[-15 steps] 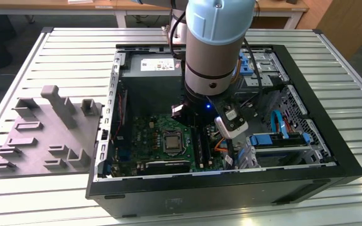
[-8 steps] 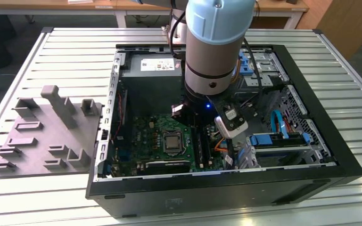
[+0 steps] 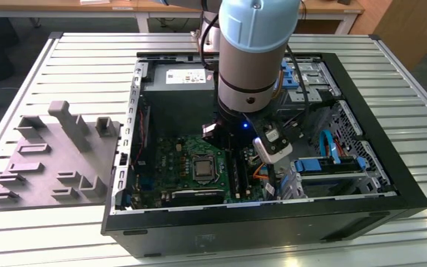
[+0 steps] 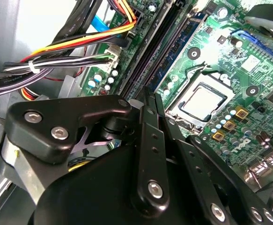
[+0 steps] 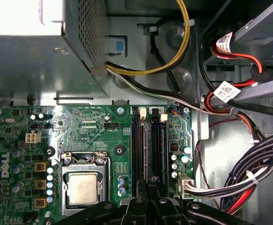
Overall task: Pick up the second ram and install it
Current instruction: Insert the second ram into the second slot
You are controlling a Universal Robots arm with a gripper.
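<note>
My gripper (image 5: 149, 183) is down inside the open computer case (image 3: 391, 183), with its two black fingers (image 4: 150, 122) pressed together and nothing showing between them. The fingertips sit right over the black memory slots (image 5: 137, 150) beside the processor socket (image 5: 82, 187). A slim dark strip, the second ram (image 5: 156, 150), stands edge-on in the slot in line with the fingertips; in the second wrist view the same ram (image 4: 157, 47) runs away from the gripper (image 4: 151, 99). I cannot tell whether the fingertips touch it.
The grey moulded tray (image 3: 50, 161) lies on the slatted table at the exterior view's left. Bundles of coloured cables (image 5: 248, 178) and the power supply box (image 5: 33, 56) crowd the slots. Drive cages with blue clips (image 3: 332, 164) fill the case at the exterior view's right.
</note>
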